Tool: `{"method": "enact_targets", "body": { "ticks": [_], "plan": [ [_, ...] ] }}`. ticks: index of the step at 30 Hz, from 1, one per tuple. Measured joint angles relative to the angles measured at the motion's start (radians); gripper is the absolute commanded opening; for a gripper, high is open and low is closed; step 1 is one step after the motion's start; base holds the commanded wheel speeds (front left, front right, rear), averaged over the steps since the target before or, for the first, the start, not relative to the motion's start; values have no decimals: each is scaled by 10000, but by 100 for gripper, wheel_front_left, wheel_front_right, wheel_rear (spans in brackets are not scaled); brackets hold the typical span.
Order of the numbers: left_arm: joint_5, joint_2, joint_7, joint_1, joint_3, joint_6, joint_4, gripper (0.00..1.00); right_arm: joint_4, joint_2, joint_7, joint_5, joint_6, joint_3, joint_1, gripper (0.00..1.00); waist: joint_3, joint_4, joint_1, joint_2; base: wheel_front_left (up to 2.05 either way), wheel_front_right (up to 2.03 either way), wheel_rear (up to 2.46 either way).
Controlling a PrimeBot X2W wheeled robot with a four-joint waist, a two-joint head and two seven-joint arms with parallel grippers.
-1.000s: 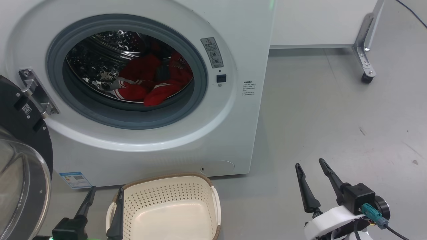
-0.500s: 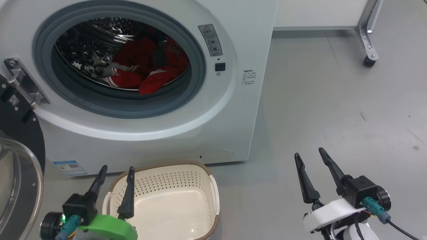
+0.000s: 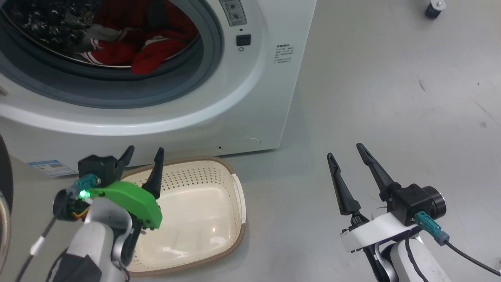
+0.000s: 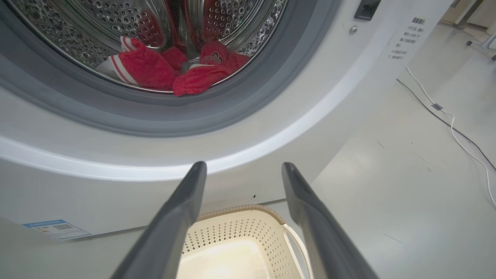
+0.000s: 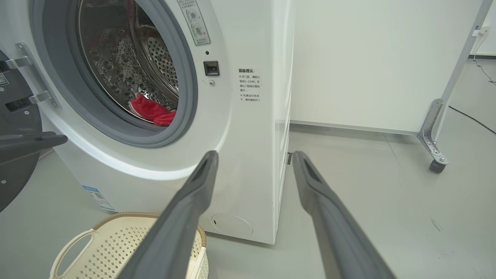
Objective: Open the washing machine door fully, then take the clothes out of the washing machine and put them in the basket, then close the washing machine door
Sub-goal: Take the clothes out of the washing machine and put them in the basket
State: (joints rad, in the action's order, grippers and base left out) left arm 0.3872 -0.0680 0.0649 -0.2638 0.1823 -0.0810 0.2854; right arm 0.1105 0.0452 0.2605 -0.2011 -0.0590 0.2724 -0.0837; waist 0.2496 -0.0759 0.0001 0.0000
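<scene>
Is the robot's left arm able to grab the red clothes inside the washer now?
Probably yes. The washing machine door stands swung aside, nothing blocks the washing machine opening, and the open left gripper faces the clothes lying near the front.

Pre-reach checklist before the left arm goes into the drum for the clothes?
1. Washing machine door swung aside, opening unobstructed: ok.
2. Clothes visible low in the drum, near its front lip: ok.
3. Left gripper jaws open, empty: ok.
4. Right gripper jaws open, empty, off to the side over the floor: ok.
5. Basket upright, empty, on the floor in front of the washing machine: ok.
6. More garments hidden behind the red pile: cannot tell.
</scene>
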Motion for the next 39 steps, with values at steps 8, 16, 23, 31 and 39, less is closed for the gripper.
{"method": "enact_targets", "body": {
  "ticks": [8,16,23,31,39],
  "plan": [
    [263,-464,708,-2238,-495,-123,583,100,-314,8,0,-389,192,332,-441,100,1104,-495,0,0,0,0,0],
    [267,-1047,903,-4450,-1014,-136,759,100,-637,17,0,-640,359,809,-1143,100,2242,-1028,1,0,0,0,0],
    [213,-1850,974,-5976,-1338,-169,1064,100,-899,23,0,-1078,533,1223,-1800,100,3217,-1549,2,0,0,0,0],
    [-8,-2819,1011,-6974,-1559,-230,1716,100,-968,29,0,-1396,719,1647,-2184,100,4093,-2344,1,0,0,0,0],
    [-33,-3114,1103,-7768,-1461,-316,2587,100,-997,25,0,-1522,974,1728,-2377,100,4733,-2973,1,0,0,0,0]
  ]
}}
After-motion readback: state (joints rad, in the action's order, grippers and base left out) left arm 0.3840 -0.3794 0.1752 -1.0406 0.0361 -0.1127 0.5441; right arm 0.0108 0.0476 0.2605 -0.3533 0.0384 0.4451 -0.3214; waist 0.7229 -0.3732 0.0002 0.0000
